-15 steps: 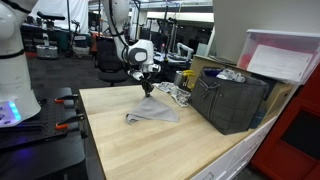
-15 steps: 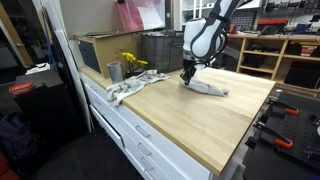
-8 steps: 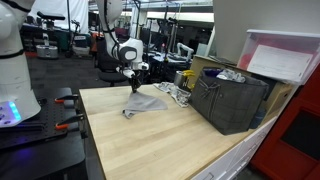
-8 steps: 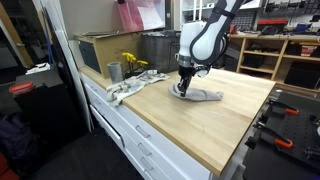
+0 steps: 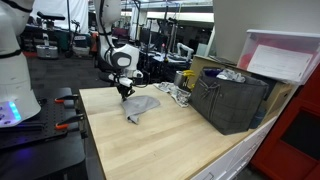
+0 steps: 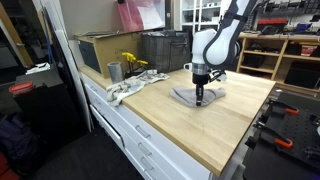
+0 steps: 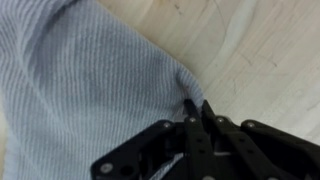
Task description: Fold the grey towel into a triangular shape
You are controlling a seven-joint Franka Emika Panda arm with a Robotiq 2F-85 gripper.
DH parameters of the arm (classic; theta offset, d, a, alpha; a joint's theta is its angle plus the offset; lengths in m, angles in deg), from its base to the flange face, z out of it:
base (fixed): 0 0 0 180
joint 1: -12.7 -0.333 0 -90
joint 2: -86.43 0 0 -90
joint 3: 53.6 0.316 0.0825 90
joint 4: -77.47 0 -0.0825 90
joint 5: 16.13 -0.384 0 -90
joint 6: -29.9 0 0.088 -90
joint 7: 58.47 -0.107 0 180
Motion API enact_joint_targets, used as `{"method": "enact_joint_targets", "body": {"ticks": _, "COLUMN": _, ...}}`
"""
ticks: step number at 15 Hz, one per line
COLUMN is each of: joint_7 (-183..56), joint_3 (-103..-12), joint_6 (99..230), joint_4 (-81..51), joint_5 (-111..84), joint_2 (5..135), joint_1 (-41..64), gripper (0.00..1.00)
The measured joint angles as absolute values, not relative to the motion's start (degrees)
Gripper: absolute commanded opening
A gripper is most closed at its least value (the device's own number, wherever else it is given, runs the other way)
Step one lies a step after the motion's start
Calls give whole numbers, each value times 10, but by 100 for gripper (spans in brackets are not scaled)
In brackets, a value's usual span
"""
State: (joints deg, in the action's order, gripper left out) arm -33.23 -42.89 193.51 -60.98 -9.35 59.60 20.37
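- Jaws of the gripper (image 7: pixel 195 108) are pressed together, pinching a raised fold at the edge of the grey towel (image 7: pixel 90 90).
- In both exterior views the grey towel (image 5: pixel 141 106) lies rumpled on the wooden table (image 5: pixel 170 150).
- On the same table, the dark grey bin (image 5: pixel 232 100) stands well apart from it.

Exterior views on different sides, both facing the table (image 5: pixel 150 150), wrist view close above grey towel (image 7: pixel 80 90)

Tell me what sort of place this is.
Most likely a robotics lab or workshop: a wooden workbench with white drawers, open shelving of gear behind it, and the base of my own white arm beside the bench.
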Motion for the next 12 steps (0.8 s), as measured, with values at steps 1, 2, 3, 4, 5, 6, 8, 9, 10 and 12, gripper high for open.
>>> {"method": "enact_joint_targets", "body": {"ticks": 1, "joint_7": -308, "joint_3": -429, "joint_6": 1931, "joint_4": -618, "joint_5": -85, "joint_2": 597, "joint_1": 215, "gripper": 2}}
{"method": "enact_joint_targets", "body": {"ticks": 2, "joint_7": -290, "joint_3": -430, "joint_6": 1926, "joint_4": -624, "joint_5": -76, "joint_2": 601, "joint_1": 224, "gripper": 2}}
{"method": "enact_joint_targets", "body": {"ticks": 3, "joint_7": -275, "joint_3": -433, "joint_6": 1915, "joint_4": -629, "joint_5": -64, "joint_2": 606, "joint_1": 231, "gripper": 2}}
{"method": "enact_joint_targets", "body": {"ticks": 4, "joint_7": -264, "joint_3": -441, "joint_6": 1902, "joint_4": -633, "joint_5": -50, "joint_2": 611, "joint_1": 234, "gripper": 2}}
{"method": "enact_joint_targets", "body": {"ticks": 5, "joint_7": -257, "joint_3": -453, "joint_6": 1887, "joint_4": -636, "joint_5": -34, "joint_2": 616, "joint_1": 234, "gripper": 2}}
{"method": "enact_joint_targets", "body": {"ticks": 6, "joint_7": -251, "joint_3": -468, "joint_6": 1875, "joint_4": -639, "joint_5": -18, "joint_2": 620, "joint_1": 234, "gripper": 2}}
{"method": "enact_joint_targets", "body": {"ticks": 8, "joint_7": -247, "joint_3": -500, "joint_6": 1853, "joint_4": -642, "joint_5": 20, "joint_2": 626, "joint_1": 231, "gripper": 2}}
{"method": "enact_joint_targets", "body": {"ticks": 9, "joint_7": -247, "joint_3": -518, "joint_6": 1844, "joint_4": -642, "joint_5": 41, "joint_2": 628, "joint_1": 227, "gripper": 2}}
{"method": "enact_joint_targets", "body": {"ticks": 10, "joint_7": -247, "joint_3": -536, "joint_6": 1839, "joint_4": -642, "joint_5": 62, "joint_2": 629, "joint_1": 223, "gripper": 2}}
{"method": "enact_joint_targets", "body": {"ticks": 12, "joint_7": -250, "joint_3": -568, "joint_6": 1835, "joint_4": -642, "joint_5": 100, "joint_2": 630, "joint_1": 214, "gripper": 34}}
